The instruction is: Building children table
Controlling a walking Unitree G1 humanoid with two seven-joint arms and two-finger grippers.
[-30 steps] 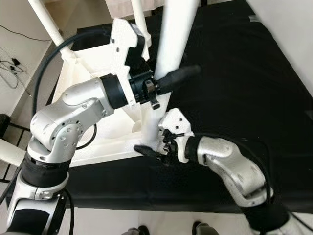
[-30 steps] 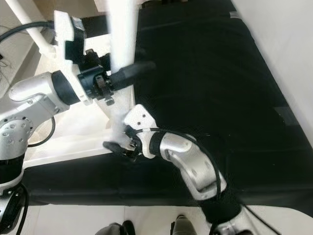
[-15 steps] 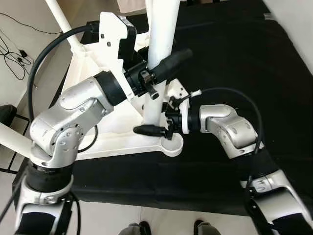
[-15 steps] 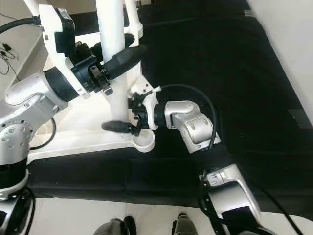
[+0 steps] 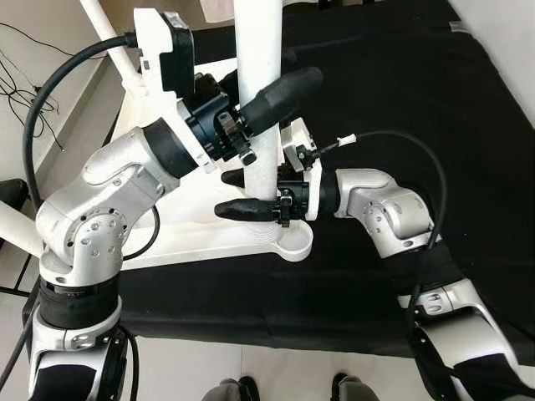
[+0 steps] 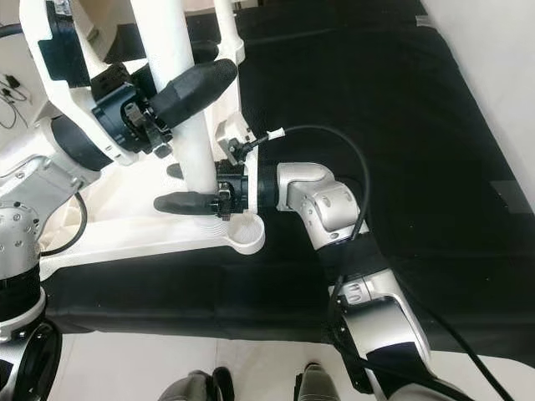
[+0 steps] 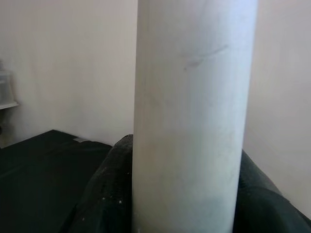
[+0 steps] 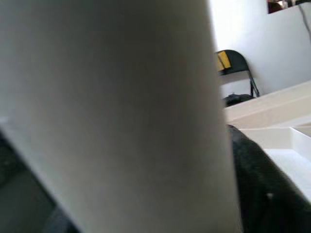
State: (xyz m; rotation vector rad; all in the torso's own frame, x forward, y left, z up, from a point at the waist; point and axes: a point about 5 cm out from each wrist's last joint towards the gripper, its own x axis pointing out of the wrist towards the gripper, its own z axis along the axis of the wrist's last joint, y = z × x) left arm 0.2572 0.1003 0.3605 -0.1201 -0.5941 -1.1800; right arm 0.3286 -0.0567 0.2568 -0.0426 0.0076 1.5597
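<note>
The white children's table (image 5: 188, 246) lies upside down on a black mat (image 5: 401, 100). One white leg (image 5: 257, 50) is held upright beside the table's near corner socket (image 5: 292, 244). My left gripper (image 5: 288, 75) is shut on this leg well above its base. The left wrist view has the leg (image 7: 192, 111) between both black fingers (image 7: 104, 194). My right gripper (image 5: 230, 194) is shut on the same leg near its lower end, one finger on each side. In the right wrist view the leg (image 8: 112, 107) sits close against a finger (image 8: 257, 179).
Another white leg (image 5: 100, 25) stands at the table's far left corner. Cables (image 5: 25, 75) lie on the floor to the left. A person's shoes (image 5: 238, 388) stand at the mat's near edge. A dark chair (image 8: 235, 63) stands by the wall.
My right gripper was already at the leg's lower part and rose. The left gripper stayed on the leg. The camera shifted.
</note>
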